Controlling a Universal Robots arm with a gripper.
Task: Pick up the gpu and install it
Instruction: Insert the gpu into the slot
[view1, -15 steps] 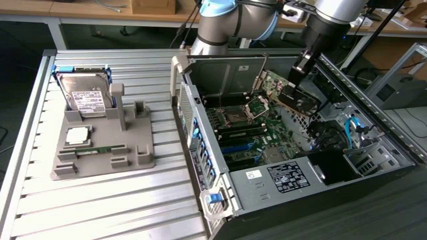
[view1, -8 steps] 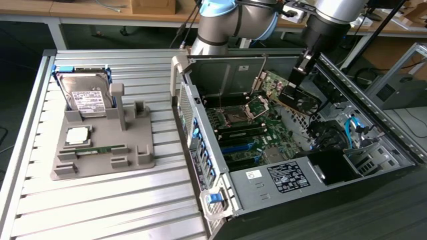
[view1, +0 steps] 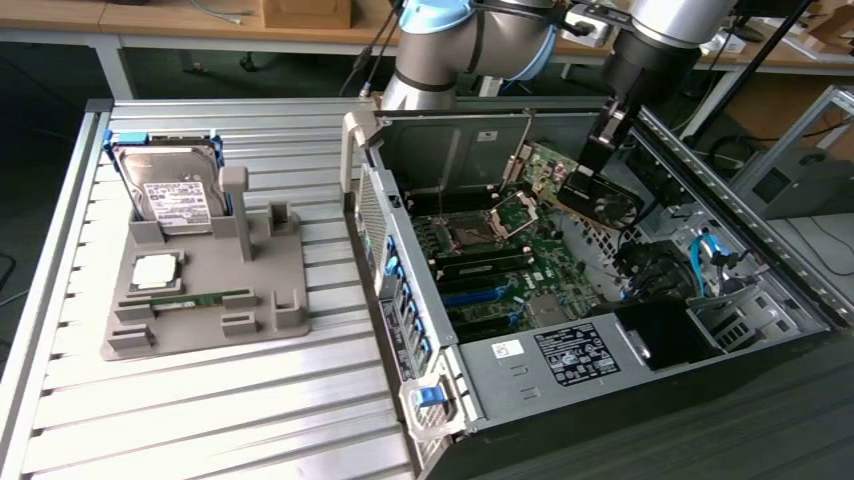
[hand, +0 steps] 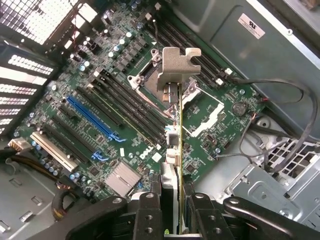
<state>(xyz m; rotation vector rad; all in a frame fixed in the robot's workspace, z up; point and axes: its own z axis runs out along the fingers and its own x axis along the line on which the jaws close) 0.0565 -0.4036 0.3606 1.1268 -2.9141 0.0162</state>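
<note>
Wrist view: hand (hand: 174, 202) clamped on gpu (hand: 173, 145), held edge-on, bracket (hand: 176, 64) at far end, above motherboard (hand: 125, 100) inside case (hand: 280, 65).

The arm (view1: 454, 40) bends in from the top of the exterior view, its silver wrist (view1: 667, 25) angled downward. The pincer (view1: 601, 150) points down, both dark fingers (hand: 149, 215) clamped against the gpu (hand: 175, 70).

Robotics lab: alu-profile bench (view1: 200, 410), open PC case (view1: 534, 385), desks (view1: 174, 22) behind
</note>
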